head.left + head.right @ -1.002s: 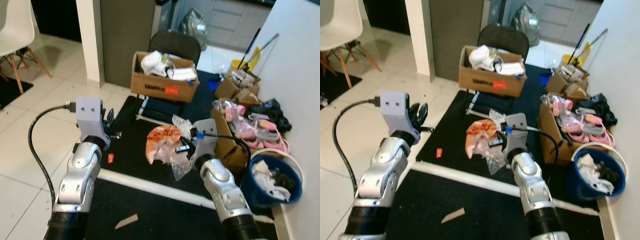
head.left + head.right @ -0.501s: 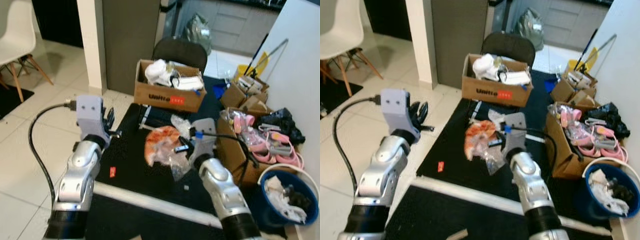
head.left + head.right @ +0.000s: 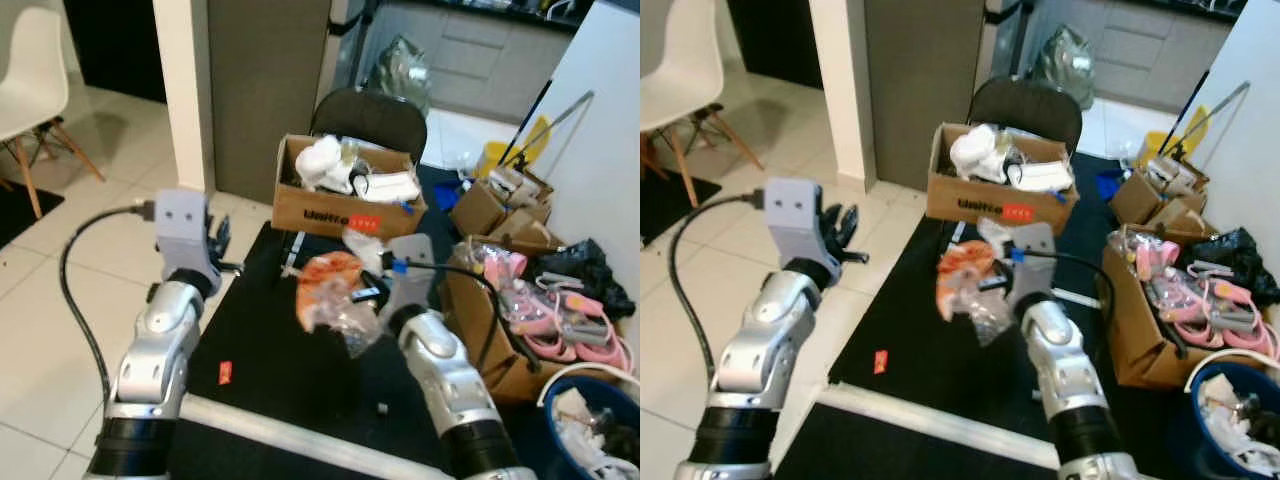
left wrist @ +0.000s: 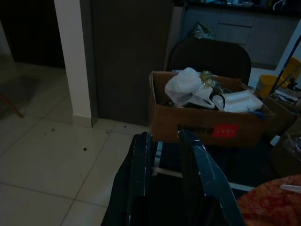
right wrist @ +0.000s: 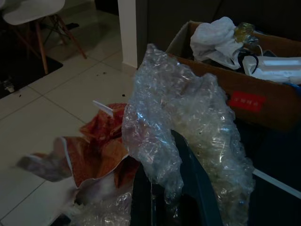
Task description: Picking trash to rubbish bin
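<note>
My right gripper is raised over the black mat, shut on a bundle of trash: an orange wrapper and crumpled clear bubble wrap. The bundle hangs in the air in front of me. The blue rubbish bin, holding white trash, sits at the lower right corner by the wall. My left gripper is held up to the left, empty, its two fingers a little apart.
A cardboard box of clutter rests on a black chair. More boxes with pink items line the right wall. A red scrap lies on the mat. A white chair stands far left on the tiles.
The camera has moved forward: the bin slid toward the lower right corner and the box came nearer. My right gripper keeps hold of the trash bundle.
</note>
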